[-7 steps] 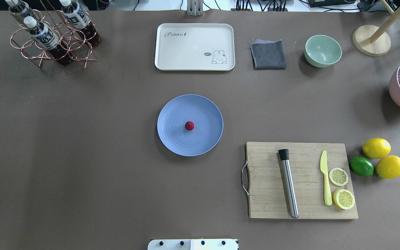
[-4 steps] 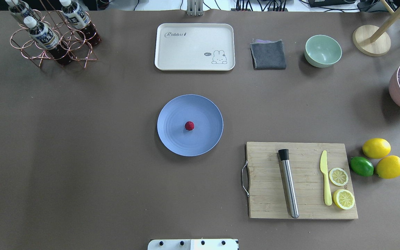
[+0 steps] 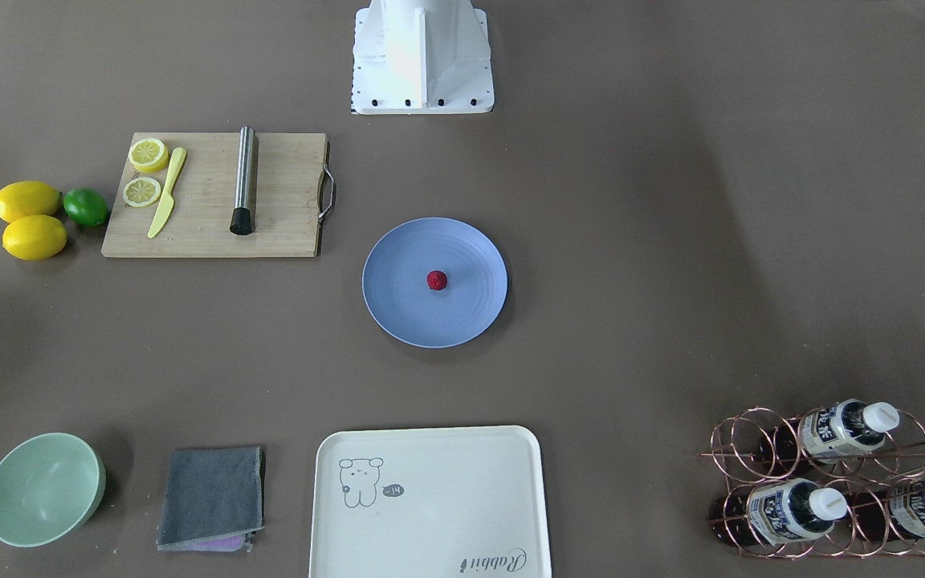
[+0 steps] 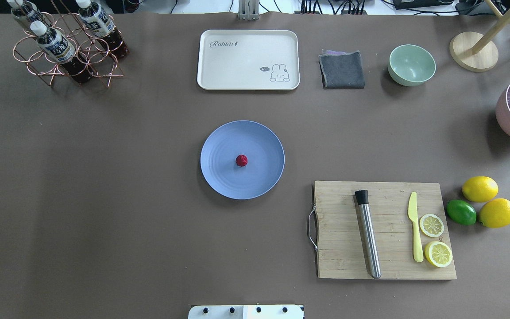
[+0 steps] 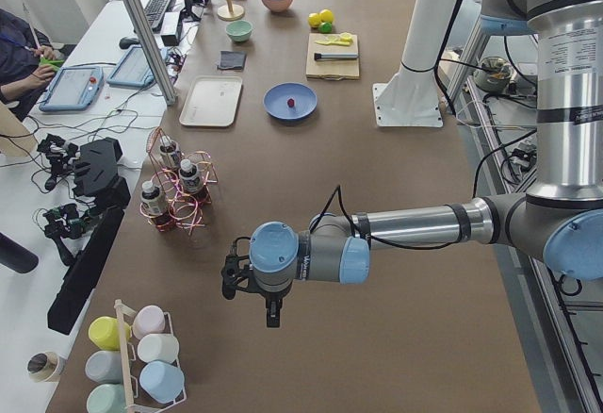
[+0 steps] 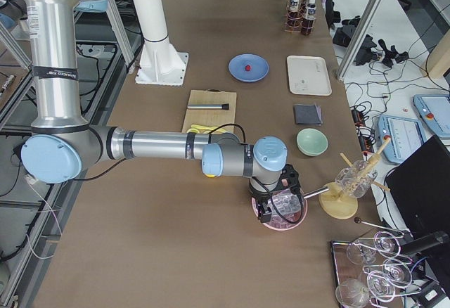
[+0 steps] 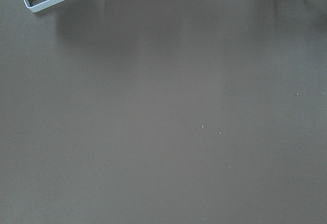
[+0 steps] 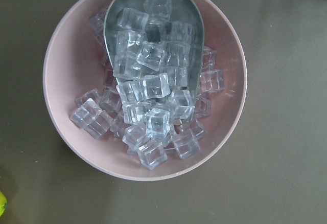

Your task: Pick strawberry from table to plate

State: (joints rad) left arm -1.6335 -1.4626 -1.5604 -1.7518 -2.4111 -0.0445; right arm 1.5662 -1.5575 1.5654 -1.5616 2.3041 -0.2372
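Observation:
The strawberry (image 4: 241, 160) is a tiny red berry lying near the middle of the round blue plate (image 4: 261, 139), which sits at the centre of the grey-brown table (image 4: 104, 177). The front-facing view shows the same: strawberry (image 3: 437, 280) on plate (image 3: 470, 249). Neither gripper is near them. My left gripper (image 5: 271, 315) hangs over bare table at the far left end; only the exterior left view shows it, so I cannot tell whether it is open. My right gripper (image 6: 266, 214) hovers over a pink bowl of ice (image 8: 143, 81) at the right end; its state cannot be told either.
A cream tray (image 4: 248, 60), grey cloth (image 4: 342, 70) and green bowl (image 4: 411, 64) line the far side. A cutting board (image 4: 383, 230) with muddler, knife and lemon slices lies at right, lemons and a lime (image 4: 461, 212) beside it. A bottle rack (image 4: 67, 44) stands far left.

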